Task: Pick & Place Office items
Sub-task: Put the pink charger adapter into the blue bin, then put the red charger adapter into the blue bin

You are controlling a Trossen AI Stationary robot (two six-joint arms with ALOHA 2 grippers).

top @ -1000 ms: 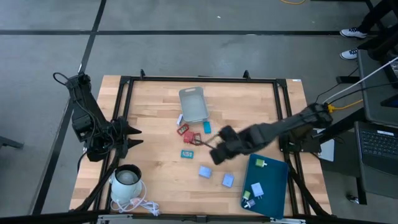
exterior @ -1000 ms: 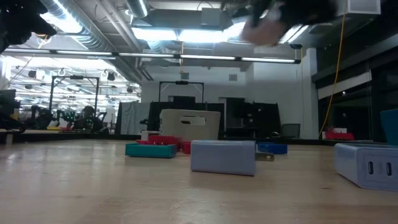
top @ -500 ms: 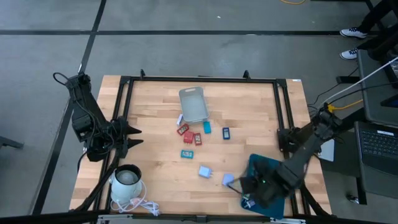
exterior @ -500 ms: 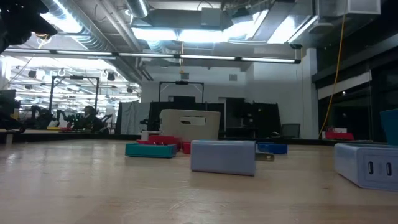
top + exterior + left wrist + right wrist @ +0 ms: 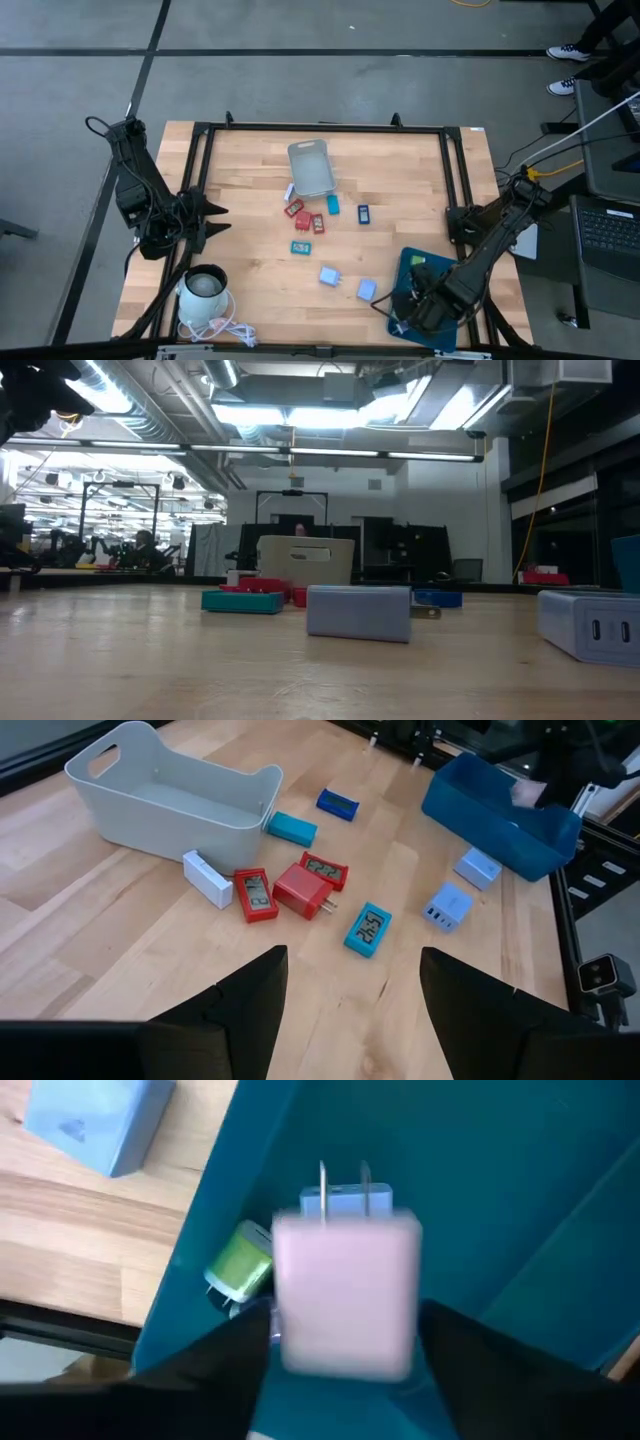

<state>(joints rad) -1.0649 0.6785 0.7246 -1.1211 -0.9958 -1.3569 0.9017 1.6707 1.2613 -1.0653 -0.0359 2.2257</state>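
Observation:
My right gripper (image 5: 400,316) hangs over the near left corner of the dark-teal tray (image 5: 445,275) and is opening to let go of a pink blocky piece (image 5: 345,1285). Below it in the tray lie a light-blue plug piece (image 5: 345,1202) and a green piece (image 5: 240,1265). Red pieces (image 5: 303,218), blue pieces (image 5: 333,204), a teal piece (image 5: 301,247) and two light-blue blocks (image 5: 329,276) lie flat on the table. My left gripper (image 5: 215,215) is open and empty at the table's left side. My right gripper is letting go of the pink piece between its two fingers. The fingers come from above, pointing down. The piece is lifted clear, above the tray's floor and the light-blue plug piece.
A translucent grey bin (image 5: 312,167) stands at the table's far middle. A white kettle (image 5: 204,290) with a cord sits at the near left corner. A black frame (image 5: 455,170) runs round the table. Bare wood lies between the pieces and the left arm.
My right gripper has swung from the middle of the table, beside the red pieces, toward the near right edge with the pink piece. It now hangs over the tray's near left corner.

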